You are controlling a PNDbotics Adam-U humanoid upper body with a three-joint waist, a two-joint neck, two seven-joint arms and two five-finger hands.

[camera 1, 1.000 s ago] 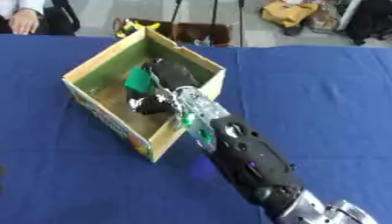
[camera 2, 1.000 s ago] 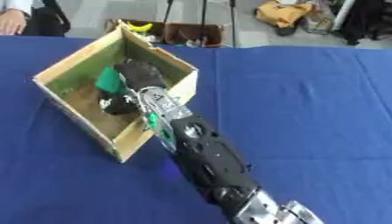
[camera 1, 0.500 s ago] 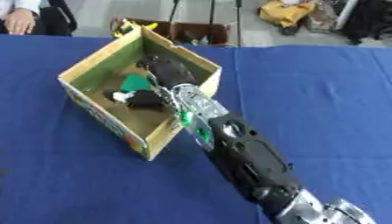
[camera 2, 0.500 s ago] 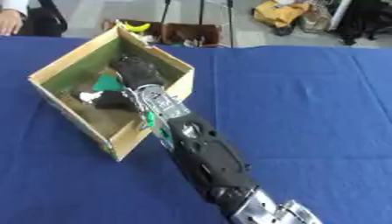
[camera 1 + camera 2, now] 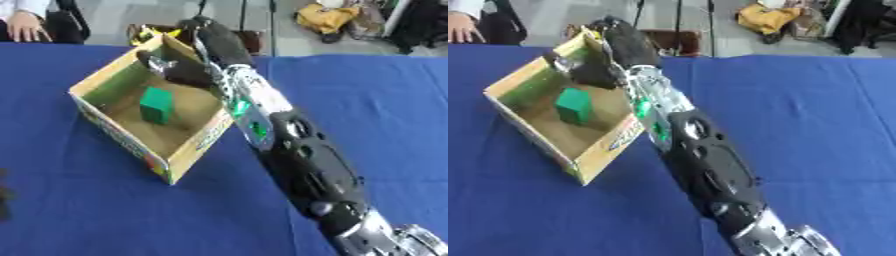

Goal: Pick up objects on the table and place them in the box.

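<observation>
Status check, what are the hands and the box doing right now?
Right hand open above box's far corner. Green block inside cardboard box. Left hand unseen.

The table [image 5: 79, 210] is covered in a plain deep blue cloth. The box [image 5: 194, 150] is tan cardboard with a brown inner floor; its outer walls carry a multicoloured print of yellow, red and blue. The block [image 5: 157, 104] inside is solid green. The right hand [image 5: 194, 59] is black; its forearm is black and silver with small green lights.
</observation>
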